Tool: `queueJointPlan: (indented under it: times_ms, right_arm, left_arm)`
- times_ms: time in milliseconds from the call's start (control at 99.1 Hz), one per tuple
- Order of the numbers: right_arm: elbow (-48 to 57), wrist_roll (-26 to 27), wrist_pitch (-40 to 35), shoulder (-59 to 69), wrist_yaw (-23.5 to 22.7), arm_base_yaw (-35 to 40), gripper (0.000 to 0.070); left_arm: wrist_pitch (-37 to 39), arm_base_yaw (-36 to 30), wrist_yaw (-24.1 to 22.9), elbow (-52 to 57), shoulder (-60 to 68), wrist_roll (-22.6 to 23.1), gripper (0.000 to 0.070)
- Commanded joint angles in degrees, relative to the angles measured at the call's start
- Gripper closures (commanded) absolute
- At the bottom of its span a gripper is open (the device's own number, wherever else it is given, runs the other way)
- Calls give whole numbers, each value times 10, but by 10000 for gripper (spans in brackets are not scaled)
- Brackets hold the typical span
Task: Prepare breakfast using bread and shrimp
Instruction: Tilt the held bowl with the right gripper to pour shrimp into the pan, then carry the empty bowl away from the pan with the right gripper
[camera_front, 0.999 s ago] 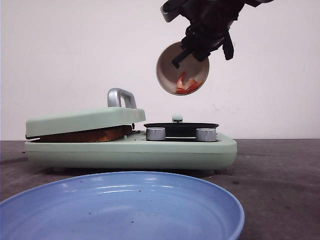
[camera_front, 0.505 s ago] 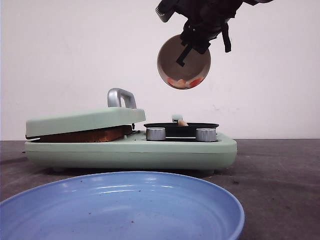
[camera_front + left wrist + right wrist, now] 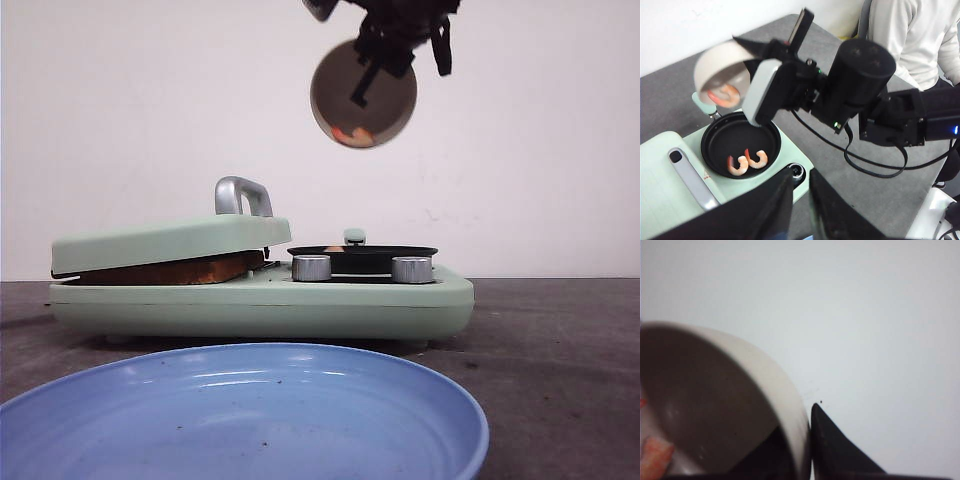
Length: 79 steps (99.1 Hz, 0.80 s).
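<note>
My right gripper (image 3: 385, 45) is shut on the rim of a white bowl (image 3: 363, 93) and holds it tipped high above the black pan (image 3: 362, 252). One orange-pink shrimp (image 3: 350, 133) still lies in the bowl; it also shows in the left wrist view (image 3: 725, 94) and the right wrist view (image 3: 655, 457). Two shrimps (image 3: 747, 162) lie in the pan (image 3: 725, 137). Bread (image 3: 170, 270) sits clamped under the green lid (image 3: 170, 240), with only its brown edge showing. My left gripper (image 3: 801, 200) hovers over the maker's front corner, empty, its jaws a narrow gap apart.
The mint-green breakfast maker (image 3: 260, 300) stands mid-table with two metal knobs (image 3: 311, 267) and a lid handle (image 3: 243, 195). A blue plate (image 3: 240, 410) fills the near foreground. A person in white (image 3: 910, 35) stands beyond the right arm (image 3: 860, 85).
The right gripper has raised the bowl and tipped it further. Shrimp have left the bowl and fallen toward the pan; fewer remain in it.
</note>
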Motion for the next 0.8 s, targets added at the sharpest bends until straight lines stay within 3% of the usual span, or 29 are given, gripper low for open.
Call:
queueJointPlan:
  times_ms: [0, 474, 616, 716, 787]
  right_arm:
    - [18, -6, 2, 9, 5, 5, 700]
    - [19, -22, -6, 9, 51, 4, 700]
    - [21, 86, -47, 1, 105, -2, 691]
    - [31, 236, -180, -28, 99, -27, 692]
    - [38, 348, -272, -51, 67, -55, 692]
  left_arm:
    - [2, -5, 0, 14, 2, 6, 700]
    - [-10, -7, 0, 14, 2, 5, 700]
    - [-20, -10, 0, 14, 2, 6, 700]
    - [-24, -10, 0, 14, 2, 8, 700]
    - [-24, -12, 0, 14, 2, 8, 700]
